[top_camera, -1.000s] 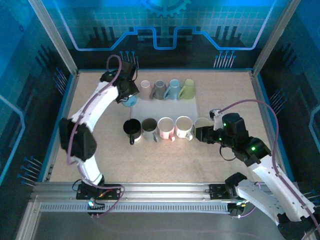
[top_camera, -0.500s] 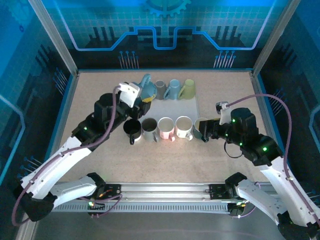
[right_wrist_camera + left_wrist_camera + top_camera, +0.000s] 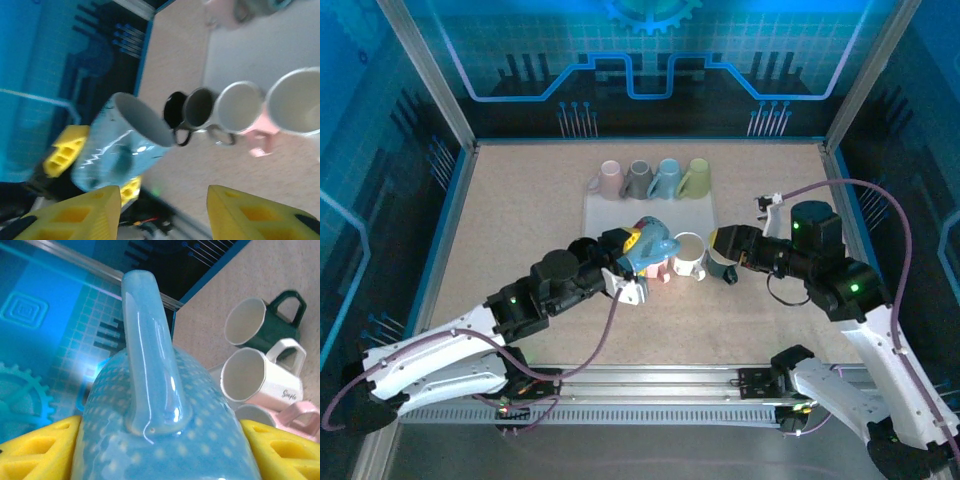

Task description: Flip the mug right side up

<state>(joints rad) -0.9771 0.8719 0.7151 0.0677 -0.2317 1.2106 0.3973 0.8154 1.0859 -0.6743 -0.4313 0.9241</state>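
Pale blue dotted mug [image 3: 656,246], lifted, tipped sideways

Dim blue-tinted light, glare streaks on the blue mug [image 3: 150,405], motion-blurred right wrist view

The light blue dotted ceramic mug [image 3: 658,245] sits between the fingers of the left gripper [image 3: 638,248], above the pink ceramic mug [image 3: 660,271]. To this gripper's right stand a white ceramic mug [image 3: 688,255] and a dark green ceramic mug [image 3: 722,262], the latter just before the right gripper [image 3: 738,245]. Behind both grippers, four pastel ceramic mugs [image 3: 655,180] stand in a row on the white square mat [image 3: 610,215].
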